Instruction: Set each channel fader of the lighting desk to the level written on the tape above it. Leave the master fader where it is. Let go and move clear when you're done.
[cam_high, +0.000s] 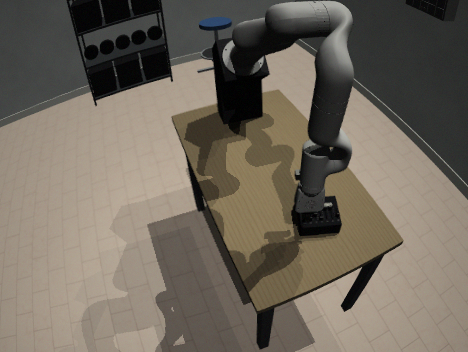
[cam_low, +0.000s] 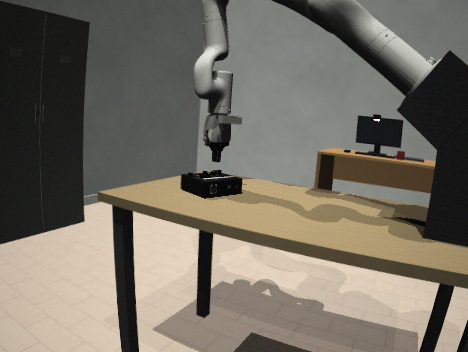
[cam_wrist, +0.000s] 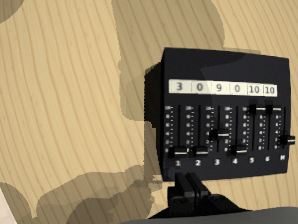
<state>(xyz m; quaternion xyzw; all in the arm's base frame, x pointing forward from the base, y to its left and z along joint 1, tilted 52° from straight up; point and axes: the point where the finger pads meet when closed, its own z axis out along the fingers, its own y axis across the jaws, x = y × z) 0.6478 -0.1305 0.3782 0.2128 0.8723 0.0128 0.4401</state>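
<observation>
The black lighting desk (cam_high: 327, 220) (cam_low: 212, 184) (cam_wrist: 220, 116) lies on the wooden table (cam_high: 240, 165) (cam_low: 300, 225) (cam_wrist: 67, 96) near its far end from the arm's base. In the wrist view a white tape strip (cam_wrist: 222, 87) reads 3, 0, 9, 0, 10, 10. The first fader knob (cam_wrist: 178, 153), the second (cam_wrist: 200, 151) and the fourth (cam_wrist: 238, 151) sit low. The third (cam_wrist: 218, 135) sits mid-track. The fifth (cam_wrist: 252, 106) and sixth (cam_wrist: 269, 106) sit at the top. The master knob (cam_wrist: 289, 139) is at the right edge. My gripper (cam_low: 216, 156) (cam_wrist: 183, 188) is shut and empty, hanging a little above the desk's front left part.
The arm's black pedestal (cam_high: 239, 95) (cam_low: 445, 150) stands at the table's other end. A shelf rack (cam_high: 120, 45) and a blue stool (cam_high: 215, 24) stand on the floor behind. A dark cabinet (cam_low: 40, 125) and a second desk with a monitor (cam_low: 375, 167) stand off the table.
</observation>
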